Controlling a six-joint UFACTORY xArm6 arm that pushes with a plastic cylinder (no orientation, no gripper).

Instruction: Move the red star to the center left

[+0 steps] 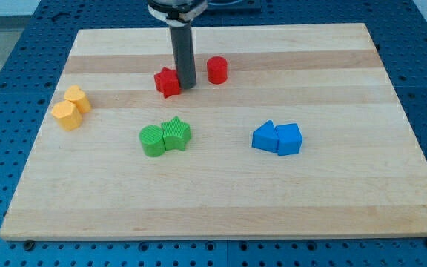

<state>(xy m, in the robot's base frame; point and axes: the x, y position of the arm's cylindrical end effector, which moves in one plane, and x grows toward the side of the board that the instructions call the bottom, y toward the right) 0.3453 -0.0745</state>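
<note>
My tip (187,86) rests on the wooden board (221,215) in the upper middle of the view, touching or just beside the right edge of the red star (167,81). The rod ends in a plain point — it carries no jaws, so it neither opens nor clamps on anything.

Position of the task block: the red star lies in the upper half of the board, slightly toward the view's left of centre. A red cylinder (216,70) stands near the tip on its right side, apart from the star, with the rod between the two.

Surrounding blocks:
- Two yellow blocks (72,108) sit at the view's left edge of the board, touching each other. They lie left of the star and a little lower — the only blocks on that side of it.
- A green cylinder (153,141) and a green star (176,133) touch each other below the red star, near the board's centre.
- Two blue blocks (277,138) touch each other at centre right, well apart from the tip.

The board lies on a blue perforated table (6,59).
</note>
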